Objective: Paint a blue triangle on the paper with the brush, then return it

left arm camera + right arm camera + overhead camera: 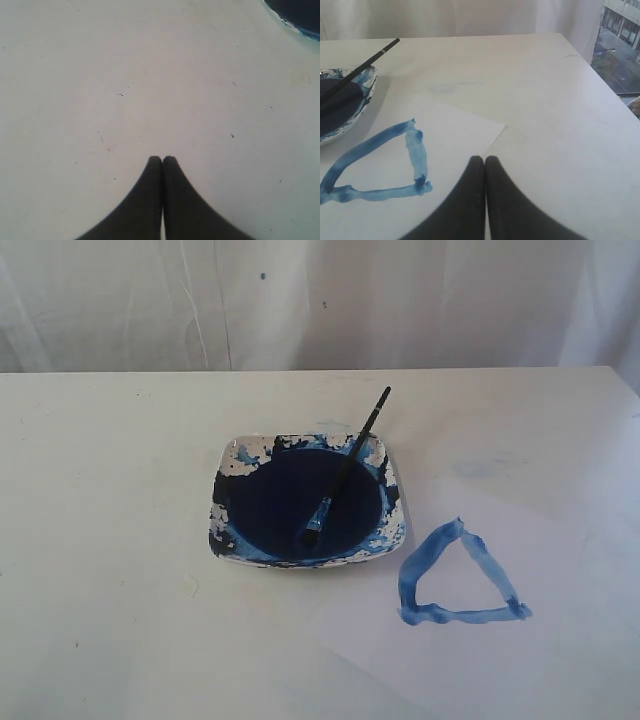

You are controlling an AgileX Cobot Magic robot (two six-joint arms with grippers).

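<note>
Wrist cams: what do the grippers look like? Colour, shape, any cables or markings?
The left gripper and right gripper look alike: plain matte black jaws, each widening in a smooth curve from a narrow rounded tip to a broad base. No cables, labels or markings show. The exterior view shows neither arm.

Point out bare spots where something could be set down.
Free: the table left of the dish, and the strip behind it toward the curtain. Crowded: right of the dish, the blue triangle on the paper; the brush overhangs the back rim.
</note>
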